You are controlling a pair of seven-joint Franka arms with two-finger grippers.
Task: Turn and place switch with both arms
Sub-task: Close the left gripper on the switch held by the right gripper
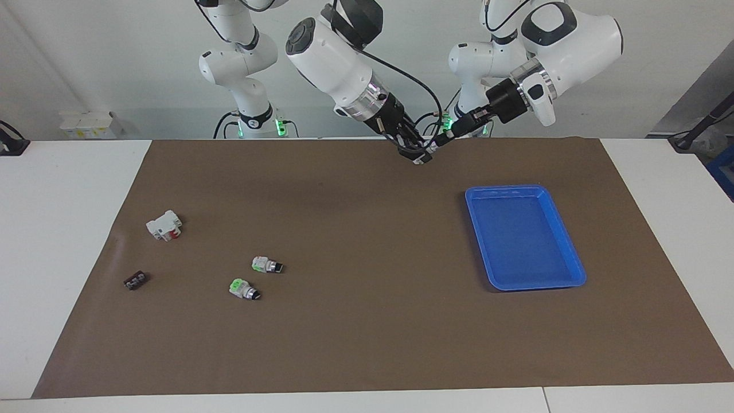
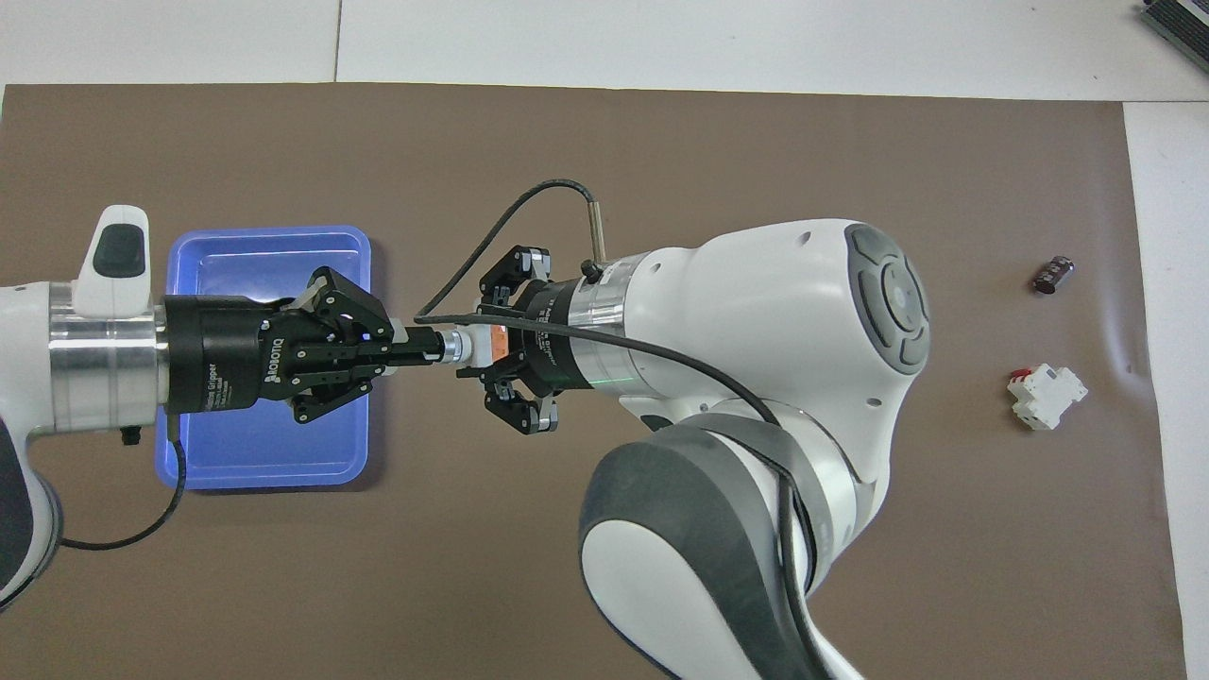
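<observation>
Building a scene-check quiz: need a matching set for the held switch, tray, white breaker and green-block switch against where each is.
Things:
1. switch
2. tray
3. breaker
4. green-block switch

Places:
a. on the mat, toward the right arm's end, nearer the robots than 4
b. in the air, gripped by the left hand and right hand
c. on the mat, toward the left arm's end
d. on the mat beside the pale-green switch, farther from the robots than it

Pairs: 1-b, 2-c, 3-a, 4-d
</observation>
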